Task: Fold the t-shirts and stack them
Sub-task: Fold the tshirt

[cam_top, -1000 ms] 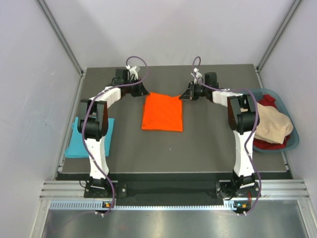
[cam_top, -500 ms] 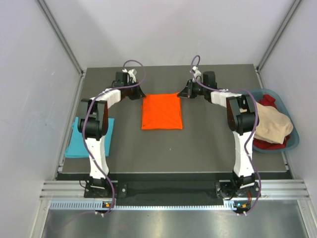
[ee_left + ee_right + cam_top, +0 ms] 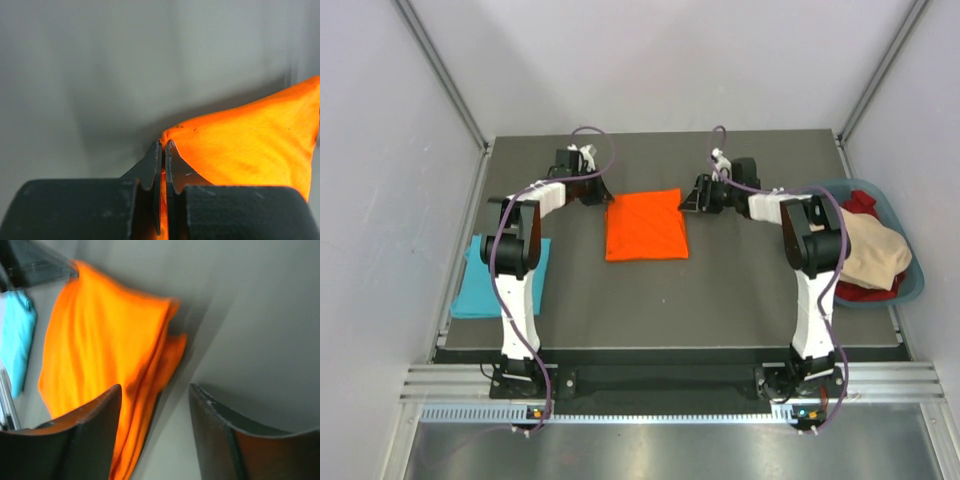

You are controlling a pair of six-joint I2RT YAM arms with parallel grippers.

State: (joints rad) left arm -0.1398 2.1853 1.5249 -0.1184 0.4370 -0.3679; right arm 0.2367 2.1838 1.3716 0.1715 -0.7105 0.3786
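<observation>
Your left hand (image 3: 163, 146) pinches a corner of the folded bright orange cloth t-shirt (image 3: 646, 224). Your right hand (image 3: 155, 390) is spread, with the cloth just ahead of it. Pulling the left hand back unreleased could drag the fold open.

One orange t-shirt (image 3: 645, 224), one turquoise t-shirt (image 3: 470, 287), two arms (image 3: 516, 262) (image 3: 810, 245), one blue basket (image 3: 917, 281).

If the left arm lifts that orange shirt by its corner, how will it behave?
Probably floppy: the orange shirt peaks into a soft point where the left pincer pinches it. Its folded layers, gaping at one edge, would likely slide apart.
</observation>
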